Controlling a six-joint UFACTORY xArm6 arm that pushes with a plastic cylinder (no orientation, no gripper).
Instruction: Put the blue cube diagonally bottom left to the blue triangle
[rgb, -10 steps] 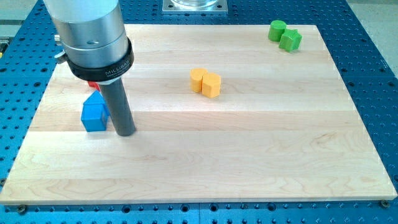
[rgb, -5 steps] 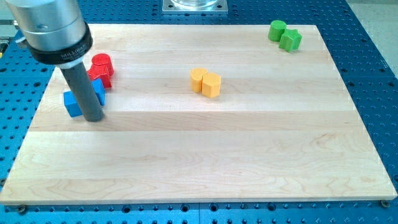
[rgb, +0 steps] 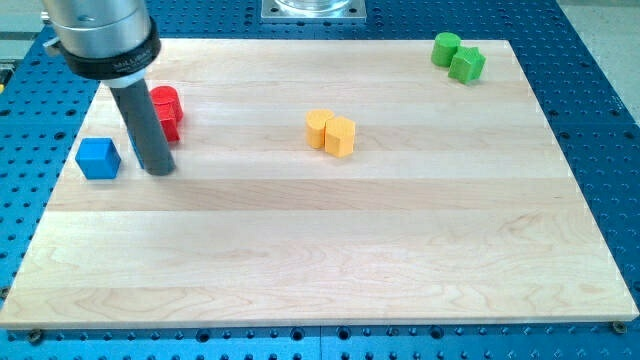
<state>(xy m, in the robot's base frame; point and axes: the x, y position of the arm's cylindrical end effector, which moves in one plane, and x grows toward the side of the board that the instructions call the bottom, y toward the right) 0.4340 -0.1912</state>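
- Blue cube (rgb: 98, 158): a small solid block with a lighter top face and darker front face, sitting flat and upright on the wooden board (rgb: 330, 260), close to the board's edge at the view's left.
- My tip (rgb: 159, 170) is resting on the board just to the view's right of the blue cube, apart from it by a narrow strip of bare wood.
- No pincer is fitted; the arm is ending in a plain dark rod, so nothing is being grasped.
- Blue triangle (rgb: 137, 146): only a thin blue sliver is showing at the rod's left edge; the rod is hiding the rest, so its shape cannot be confirmed.
- Red blocks (rgb: 165, 108) are sitting behind the rod toward the view's top, partly covered by it.
- Two orange blocks (rgb: 331, 132) are touching each other near the board's middle.
- Two green blocks (rgb: 458, 56) are touching at the view's top right corner.
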